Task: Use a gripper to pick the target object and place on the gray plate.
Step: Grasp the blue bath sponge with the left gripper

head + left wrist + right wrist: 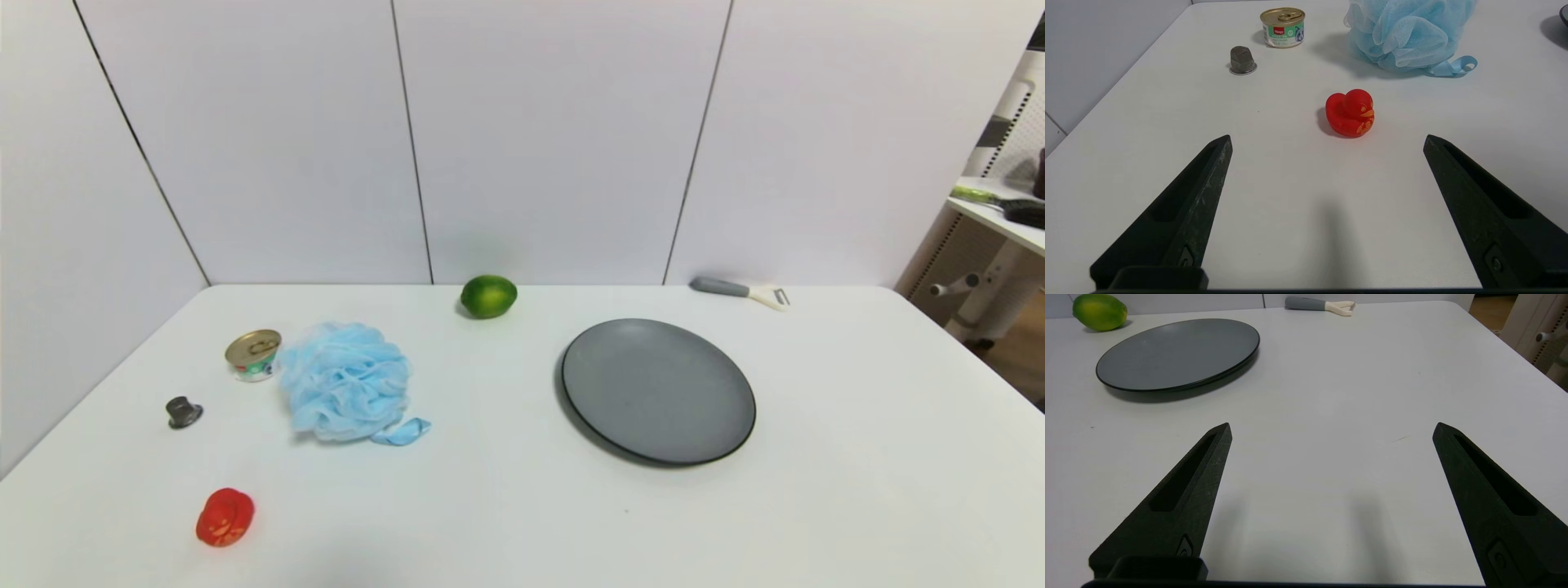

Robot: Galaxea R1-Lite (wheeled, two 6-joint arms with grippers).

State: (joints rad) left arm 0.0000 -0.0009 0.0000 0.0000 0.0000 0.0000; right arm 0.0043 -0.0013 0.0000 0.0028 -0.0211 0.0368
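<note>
The white table (522,490) fills the head view, walled by pale panels behind and on the robot's left. On its right half lies the gray plate (658,390), flat and bare, its thin black rim showing along the near edge; the right wrist view shows it too (1177,353).

On the left half sits the light-blue bath pouf (346,381), resting on the table with its blue ribbon loop (402,432) trailing toward the near side. It lies well apart from the plate, with open table between them.

The left gripper (1327,141) hovers low over the near left part of the table, its two black fingers (1208,171) spread wide and holding nothing. From its wrist camera the pouf (1406,34) lies ahead and off toward the plate side, beyond a red rubber duck (1350,112) that stands between the fingertips' line and the pouf. Nothing touches the fingers.

The right gripper (1331,428) is likewise spread wide and empty, low over the near right part of the table, with the plate ahead of it toward the robot's left.

A green lime (488,296) rests near the back wall, between pouf and plate. A peeler (739,291), gray-handled, lies at the back beyond the plate. A small pull-tab can (254,354) stands just beside the pouf, perhaps touching it. A small dark gray object (184,412), possibly a knob, sits near the table's left edge.
</note>
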